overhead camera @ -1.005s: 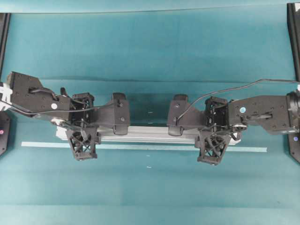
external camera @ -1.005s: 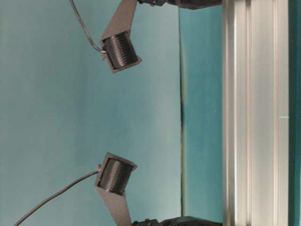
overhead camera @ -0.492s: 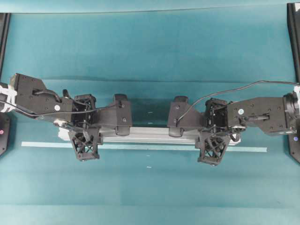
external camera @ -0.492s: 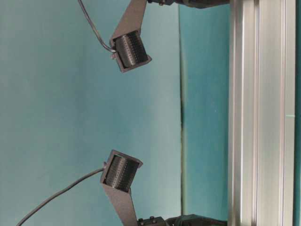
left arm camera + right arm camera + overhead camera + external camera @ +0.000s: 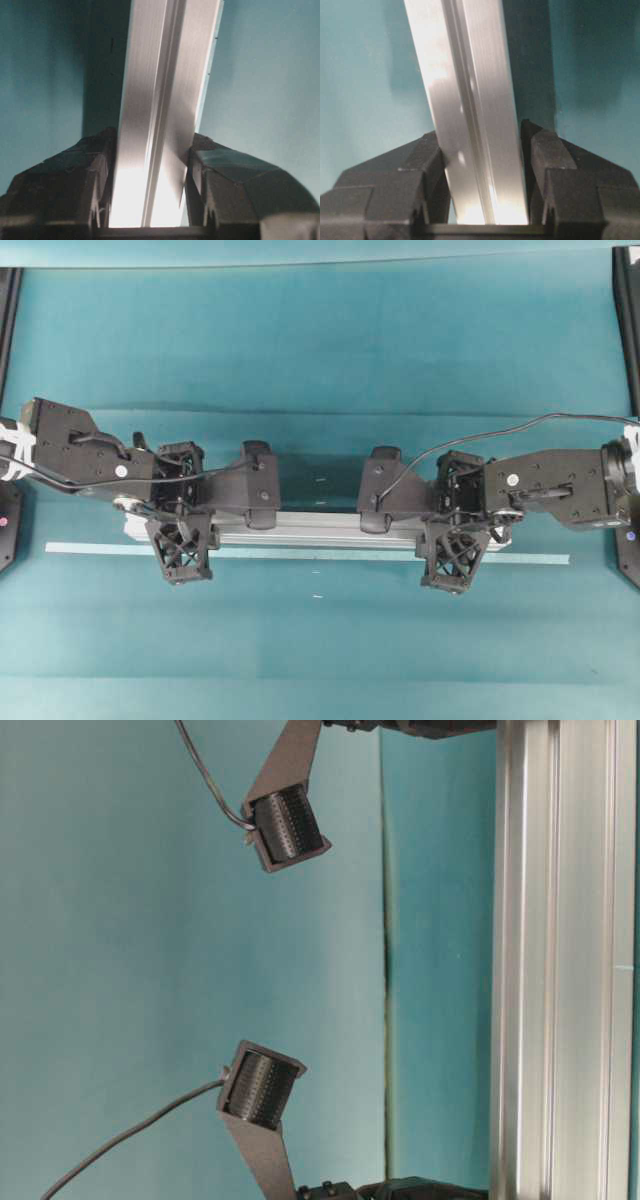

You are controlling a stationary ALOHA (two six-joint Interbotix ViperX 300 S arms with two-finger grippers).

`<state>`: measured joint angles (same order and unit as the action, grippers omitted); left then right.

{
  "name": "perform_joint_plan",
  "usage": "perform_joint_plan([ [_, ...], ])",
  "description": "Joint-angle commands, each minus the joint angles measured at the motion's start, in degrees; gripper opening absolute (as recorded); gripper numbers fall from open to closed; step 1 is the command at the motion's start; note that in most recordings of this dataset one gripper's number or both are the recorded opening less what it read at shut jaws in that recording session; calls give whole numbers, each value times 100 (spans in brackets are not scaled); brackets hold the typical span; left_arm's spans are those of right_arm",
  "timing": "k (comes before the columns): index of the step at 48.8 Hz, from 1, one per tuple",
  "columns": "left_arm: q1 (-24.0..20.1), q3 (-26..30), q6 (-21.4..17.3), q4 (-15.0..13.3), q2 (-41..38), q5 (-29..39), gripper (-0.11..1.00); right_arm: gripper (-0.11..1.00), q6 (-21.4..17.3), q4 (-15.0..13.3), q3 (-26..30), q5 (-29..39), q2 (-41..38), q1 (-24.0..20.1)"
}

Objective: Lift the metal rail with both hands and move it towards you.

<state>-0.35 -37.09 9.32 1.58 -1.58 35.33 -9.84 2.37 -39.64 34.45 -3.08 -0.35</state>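
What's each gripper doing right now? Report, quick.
Left gripper: closed on the metal rail.
Right gripper: closed on the same rail.

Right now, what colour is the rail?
Silver, with lengthwise grooves; the metal rail shows best in the table-level view.

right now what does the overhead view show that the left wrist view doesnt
Only the overhead view shows the right gripper, the long thin pale tape strip and both ends of the long silver grooved metal rail. Only the left wrist view shows the left gripper closed against the rail's sides. Both show rail and teal table.
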Motion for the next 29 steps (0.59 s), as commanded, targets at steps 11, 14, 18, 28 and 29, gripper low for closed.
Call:
perform_joint_plan([
  [11, -44, -114, 650, -35, 35, -334, 29, 40, -105, 26, 53, -255, -105, 79],
  [14, -44, -132, 686, -35, 44, -413, 29, 40, -105, 26, 53, -264, -123, 79],
  [18, -44, -158, 747, -35, 35, -527, 29, 40, -105, 26, 26, -264, -158, 79],
  [28, -44, -158, 694, -35, -26, -738, 29, 40, -114, 26, -18, -255, -158, 79],
  [29, -44, -158, 677, -35, -26, -773, 29, 40, -114, 26, -26, -264, -158, 79],
])
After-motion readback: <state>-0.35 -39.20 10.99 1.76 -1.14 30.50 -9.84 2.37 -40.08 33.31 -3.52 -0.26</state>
